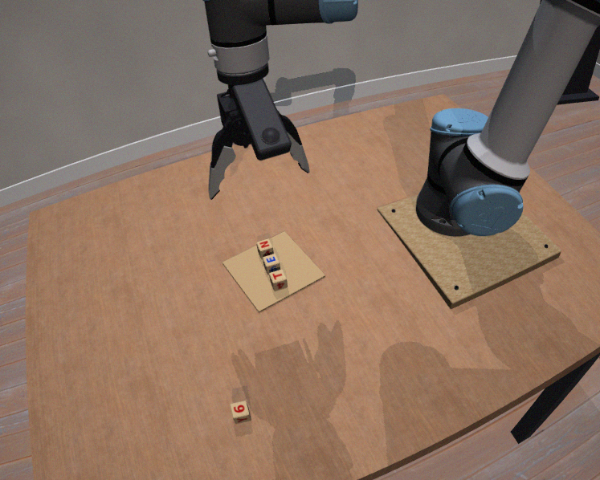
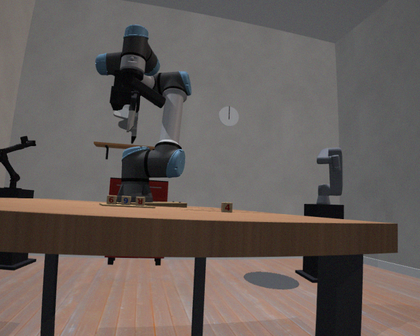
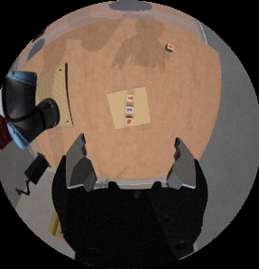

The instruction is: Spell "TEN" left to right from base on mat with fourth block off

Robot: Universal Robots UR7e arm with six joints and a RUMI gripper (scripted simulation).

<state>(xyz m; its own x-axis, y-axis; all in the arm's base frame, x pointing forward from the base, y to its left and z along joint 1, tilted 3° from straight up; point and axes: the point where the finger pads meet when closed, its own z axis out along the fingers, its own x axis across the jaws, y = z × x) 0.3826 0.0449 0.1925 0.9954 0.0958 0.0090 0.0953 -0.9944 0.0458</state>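
On mat (image 1: 300, 274) (image 2: 148, 207) (image 3: 141, 106): red T block (image 1: 278, 280) (image 2: 111, 199) (image 3: 130, 98), blue E block (image 1: 271, 263) (image 2: 126, 200) (image 3: 129, 110), red N block (image 1: 264, 247) (image 2: 140, 200) (image 3: 129, 121); pale cubes, small gaps. Tool (image 1: 259, 184) (image 2: 131, 135) (image 3: 131, 136) spread.

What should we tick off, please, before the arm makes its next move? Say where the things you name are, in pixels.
1. Pincer (image 1: 259, 183) (image 2: 131, 135) (image 3: 131, 136) open, holding nothing: ok.
2. Pincer raised well clear of the blocks: ok.
3. T block (image 1: 278, 280) (image 2: 140, 200) (image 3: 130, 97), E block (image 1: 271, 262) (image 2: 126, 200) (image 3: 129, 109) and N block (image 1: 264, 247) (image 2: 111, 199) (image 3: 128, 121) fully on the mat (image 1: 300, 274) (image 2: 148, 207) (image 3: 141, 108): ok.
4. Order T, E, N, left to right from the robot's base: ok.
5. Row close together and roughly straight: ok.
6. Fourth block (image 1: 240, 412) (image 2: 226, 207) (image 3: 170, 47) off the mat: ok.
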